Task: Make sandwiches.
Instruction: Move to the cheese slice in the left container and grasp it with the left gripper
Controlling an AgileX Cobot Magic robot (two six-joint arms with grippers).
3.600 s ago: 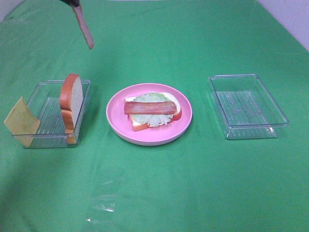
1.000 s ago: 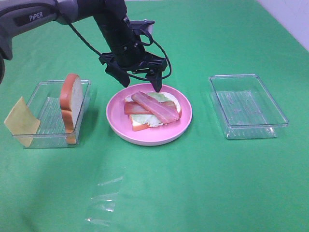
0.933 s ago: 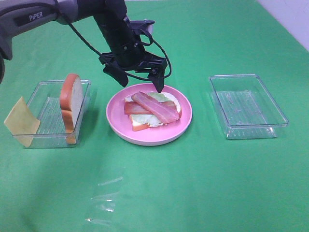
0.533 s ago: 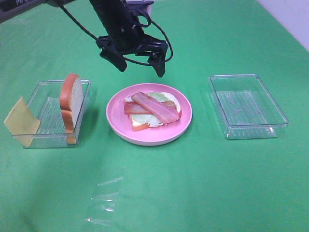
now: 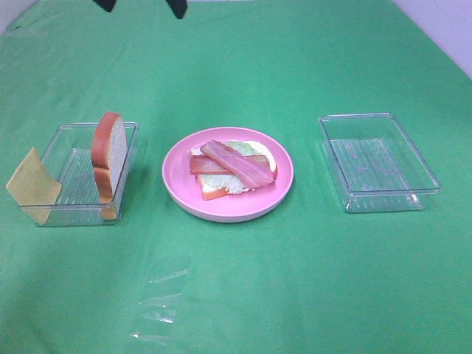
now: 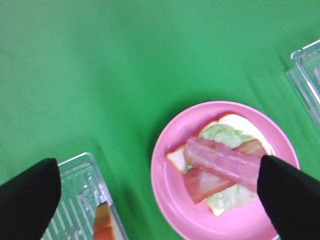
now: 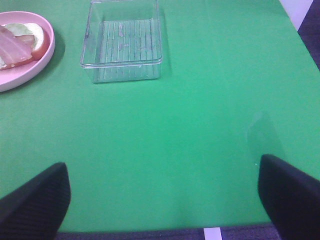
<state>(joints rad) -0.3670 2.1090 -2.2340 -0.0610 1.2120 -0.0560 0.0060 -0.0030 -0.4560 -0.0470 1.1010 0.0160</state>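
A green cloth covers the desk [image 5: 295, 280] edge to edge, with a strip of pale wall at the far right corner. In the middle sits a round pink plate [image 5: 177, 184], and on it lies the open sandwich [image 5: 221, 183] - one white bread slice [image 5: 211, 193] with an orange-brown crust at the bottom, pale green lettuce [image 5: 237, 148] spread over it, and two reddish-brown bacon strips [image 5: 240, 166] crossed on top, the upper one lying diagonally over the lower. To the left of the plate stands a clear plastic tray [image 5: 74, 216]; a second bread slice [image 5: 109, 151] stands on edge inside it, leaning against the wall nearest the plate. A yellow cheese square [image 5: 32, 186] tilts at that tray's outer near corner - whether its lower edge is inside the tray or just outside cannot be told. To the right of the plate, well apart from it, sits another clear tray [image 5: 383, 200]. The left end effector [image 6: 159, 192] hangs high above the plate and the left tray, its dark fingers spread wide with nothing between them; only its tips show at the top edge of the exterior view. The right end effector [image 7: 161, 197] is over bare cloth on the near side of the right tray, likewise spread wide and carrying nothing.
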